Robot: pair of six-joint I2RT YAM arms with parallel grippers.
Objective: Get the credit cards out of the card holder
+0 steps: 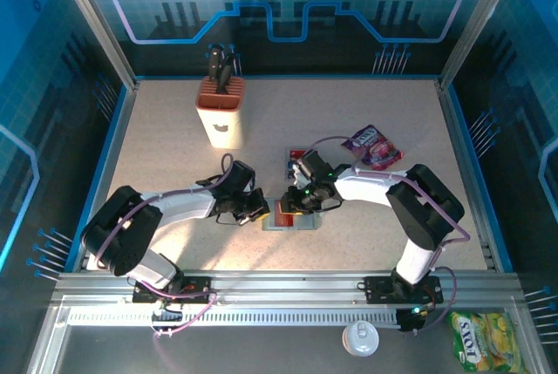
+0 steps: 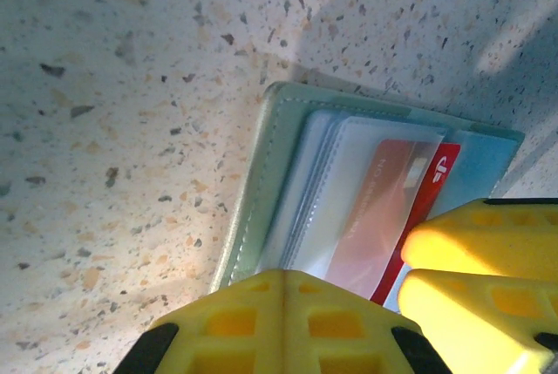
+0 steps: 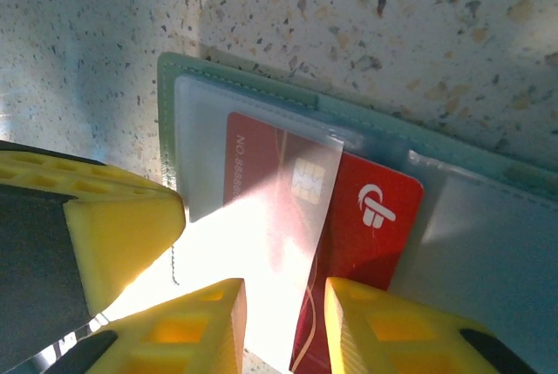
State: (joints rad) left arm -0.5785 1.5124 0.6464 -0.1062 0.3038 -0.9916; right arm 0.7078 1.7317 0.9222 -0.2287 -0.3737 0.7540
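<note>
Currently on the counter: I see the card holder lying open near the front middle, between the two grippers.
Red card: inside the holder, half under a clear sleeve, with its logo side uncovered.
Left gripper: closed tight with what is likely the holder's thin edge between its fingers.
Right gripper: partly open, one finger on either side of the red card's near end; I cannot tell whether it actually pinches the card.
Loose card: flat on the counter just behind the right gripper, apart from the holder.
Purple packet: further back, to the right.
</note>
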